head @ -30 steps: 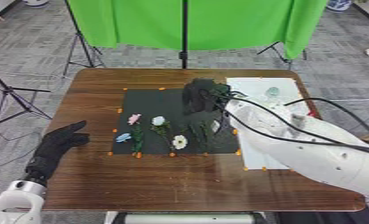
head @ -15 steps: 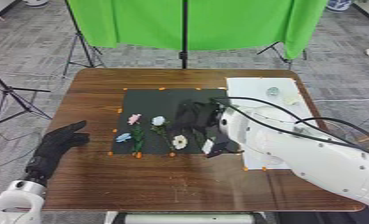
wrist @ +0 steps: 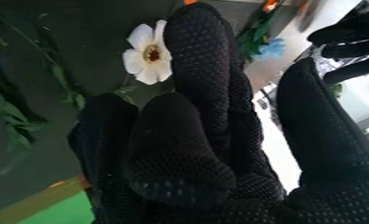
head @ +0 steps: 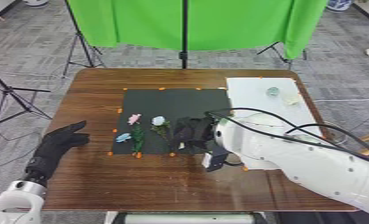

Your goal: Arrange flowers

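Observation:
In the head view my right hand is over the front right part of the dark mat, partly covering flowers there. Pink, blue and pale flowers lie left of it. My left hand is at the table's left side, fingers relaxed. In the right wrist view, my right hand has its long finger and thumb extended, others partly bent, gripping nothing. A white flower with a brown centre lies beside the long finger; leafy stems and a blue flower also appear.
A white sheet lies right of the mat, bearing a pale green item and a cream one. Orange marks dot the mat's border. Black cables loop over my right arm. Beyond the table hangs a green cloth.
My right hand has come from the back of the mat toward the table's front edge, and now covers most of the white flower at the front. My left hand has stayed still.

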Robot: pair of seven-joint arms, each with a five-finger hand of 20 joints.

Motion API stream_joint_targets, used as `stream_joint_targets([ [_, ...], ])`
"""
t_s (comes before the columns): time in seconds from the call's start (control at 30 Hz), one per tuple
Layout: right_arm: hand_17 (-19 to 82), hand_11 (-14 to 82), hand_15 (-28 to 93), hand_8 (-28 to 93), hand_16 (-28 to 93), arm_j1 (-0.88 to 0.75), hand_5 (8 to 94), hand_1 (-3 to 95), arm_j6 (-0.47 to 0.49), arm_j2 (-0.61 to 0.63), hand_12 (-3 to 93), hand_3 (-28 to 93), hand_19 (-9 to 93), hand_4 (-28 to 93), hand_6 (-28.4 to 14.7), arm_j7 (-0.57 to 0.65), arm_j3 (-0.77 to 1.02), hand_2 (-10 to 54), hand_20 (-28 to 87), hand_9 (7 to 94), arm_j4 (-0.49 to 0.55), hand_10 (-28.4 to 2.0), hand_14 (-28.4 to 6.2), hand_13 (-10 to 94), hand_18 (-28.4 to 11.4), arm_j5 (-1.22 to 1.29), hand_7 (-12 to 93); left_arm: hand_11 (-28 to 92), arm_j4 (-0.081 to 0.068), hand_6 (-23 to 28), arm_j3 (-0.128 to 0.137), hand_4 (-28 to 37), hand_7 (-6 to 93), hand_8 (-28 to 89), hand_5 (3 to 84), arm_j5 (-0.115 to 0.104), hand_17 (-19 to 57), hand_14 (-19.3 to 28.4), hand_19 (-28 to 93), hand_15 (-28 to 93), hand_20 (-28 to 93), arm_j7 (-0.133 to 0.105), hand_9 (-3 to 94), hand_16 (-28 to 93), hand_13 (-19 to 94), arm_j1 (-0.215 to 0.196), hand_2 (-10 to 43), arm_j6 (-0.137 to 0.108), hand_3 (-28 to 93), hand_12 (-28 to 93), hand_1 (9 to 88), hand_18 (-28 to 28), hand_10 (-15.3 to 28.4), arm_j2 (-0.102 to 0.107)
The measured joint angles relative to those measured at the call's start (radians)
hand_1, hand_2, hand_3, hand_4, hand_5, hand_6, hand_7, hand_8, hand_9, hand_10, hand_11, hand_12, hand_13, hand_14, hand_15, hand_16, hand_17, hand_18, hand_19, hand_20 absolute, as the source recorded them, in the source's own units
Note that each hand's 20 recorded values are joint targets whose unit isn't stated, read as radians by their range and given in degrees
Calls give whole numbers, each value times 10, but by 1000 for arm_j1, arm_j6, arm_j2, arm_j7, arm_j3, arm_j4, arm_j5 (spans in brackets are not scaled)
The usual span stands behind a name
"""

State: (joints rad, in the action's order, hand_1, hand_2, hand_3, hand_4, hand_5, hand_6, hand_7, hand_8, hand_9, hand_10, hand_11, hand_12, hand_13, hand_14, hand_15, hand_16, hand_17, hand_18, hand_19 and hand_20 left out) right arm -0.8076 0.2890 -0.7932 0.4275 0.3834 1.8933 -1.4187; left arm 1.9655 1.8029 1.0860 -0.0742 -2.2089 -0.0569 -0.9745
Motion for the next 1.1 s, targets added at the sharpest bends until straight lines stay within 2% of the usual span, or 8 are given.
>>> stream_joint_targets([
  [0.5, 665, 439, 653, -97, 361, 12, 714, 287, -1, -25, 304, 592, 932, -123, -22, 11, -37, 119, 650, 898, -66, -139, -41, 933, -183, -148, 141, 190, 0, 33, 0, -282, 88, -62, 447, 0, 102, 198, 108, 177, 139, 0, 490, -37, 419, 0, 192, 0, 646, 105, 234, 127, 153, -1],
  [1.1, 660, 445, 661, -94, 359, 45, 726, 290, -59, -29, 305, 588, 932, -120, -13, 8, -28, 113, 653, 892, -72, -138, -43, 925, -183, -198, 155, 190, -1, 33, -2, -282, 88, -62, 448, 0, 102, 197, 108, 177, 139, 1, 489, -37, 419, 4, 192, 3, 646, 106, 234, 127, 154, 0],
])
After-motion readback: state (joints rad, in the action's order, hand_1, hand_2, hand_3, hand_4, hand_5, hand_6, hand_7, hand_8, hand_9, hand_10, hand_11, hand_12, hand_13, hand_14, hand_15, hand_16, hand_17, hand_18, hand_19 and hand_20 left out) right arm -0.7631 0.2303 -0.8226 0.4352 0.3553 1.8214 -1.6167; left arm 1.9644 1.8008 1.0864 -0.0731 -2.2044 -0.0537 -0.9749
